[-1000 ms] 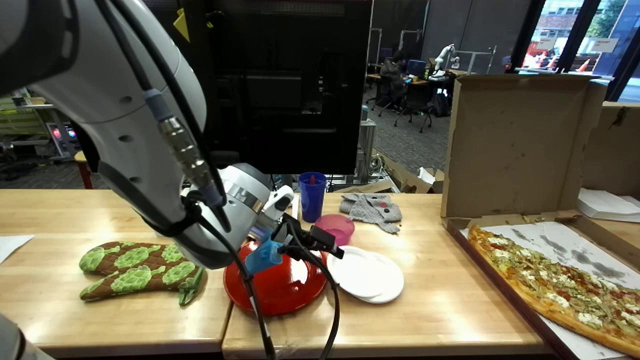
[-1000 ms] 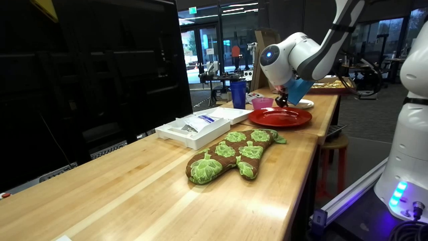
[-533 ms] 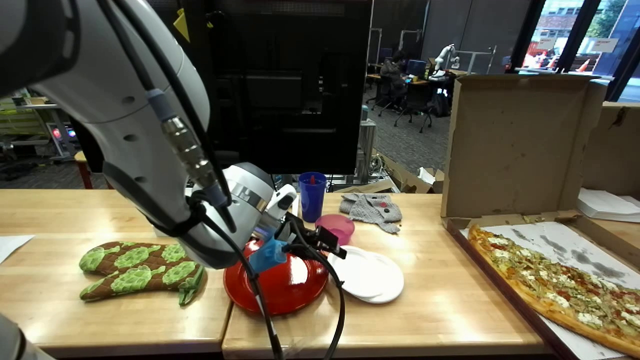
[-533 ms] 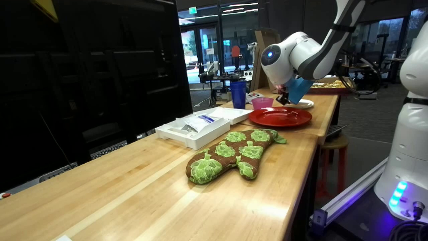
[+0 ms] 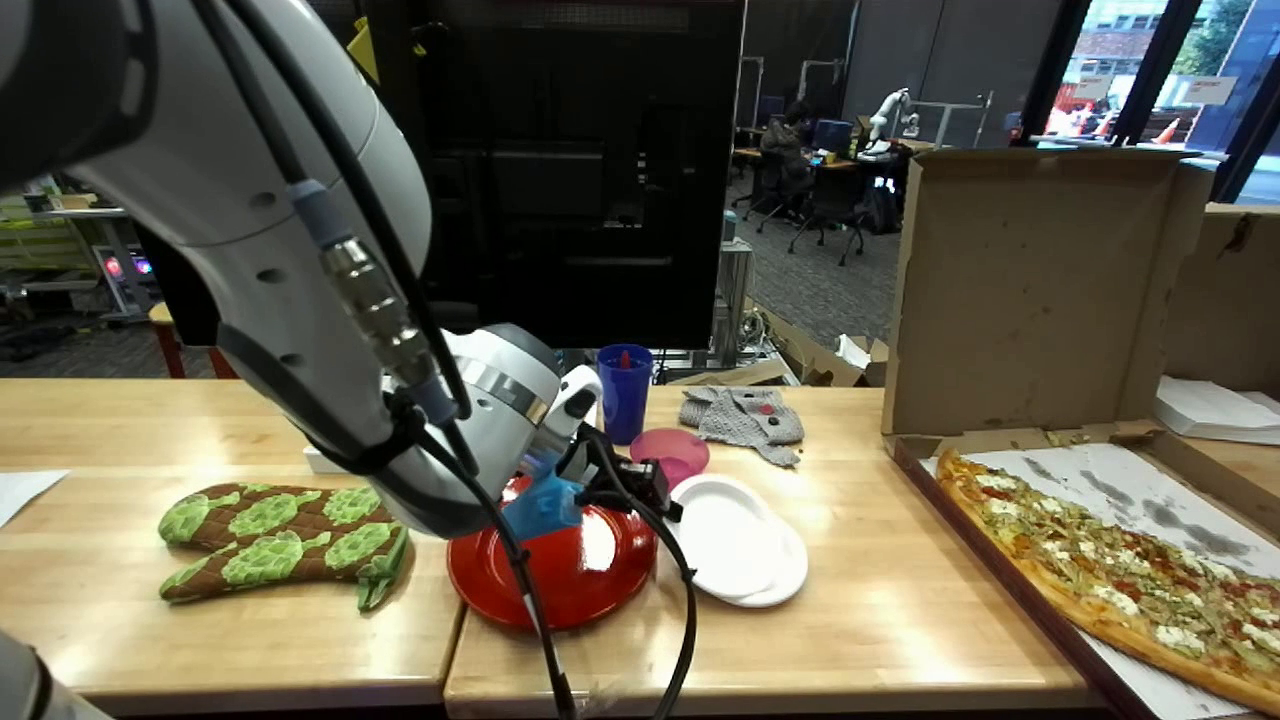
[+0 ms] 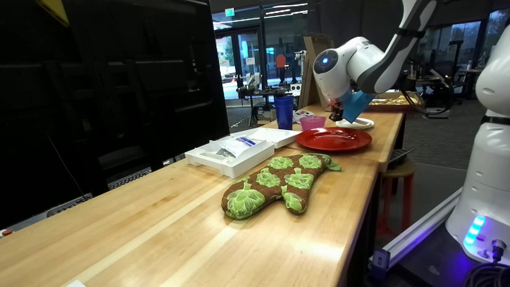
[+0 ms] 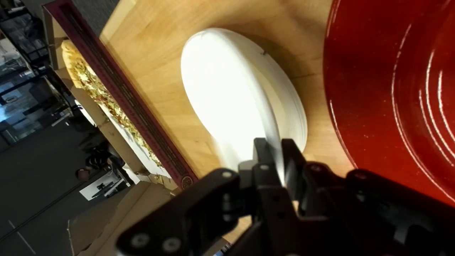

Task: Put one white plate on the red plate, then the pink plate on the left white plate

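Pinching one white plate point(image 7: 220, 89) by its rim, the gripper point(image 7: 275, 151) is still closing on it. Plate plain, round, bright white; it reaches out ahead of the gripper, over the lower white plate point(image 7: 286, 106). Whether those two touch, cannot tell. Just beside the gripper: glossy red plate point(image 7: 398, 85). Near the gripper: pink plate point(image 5: 670, 448). Below: pale wood table point(image 5: 870, 620), striped grain, patches of glare. Well apart from the gripper: pizza box point(image 5: 1040, 290), lid raised; oven mitt point(image 6: 275, 183); tall black panel point(image 5: 570, 180); glass doors point(image 6: 248, 50).
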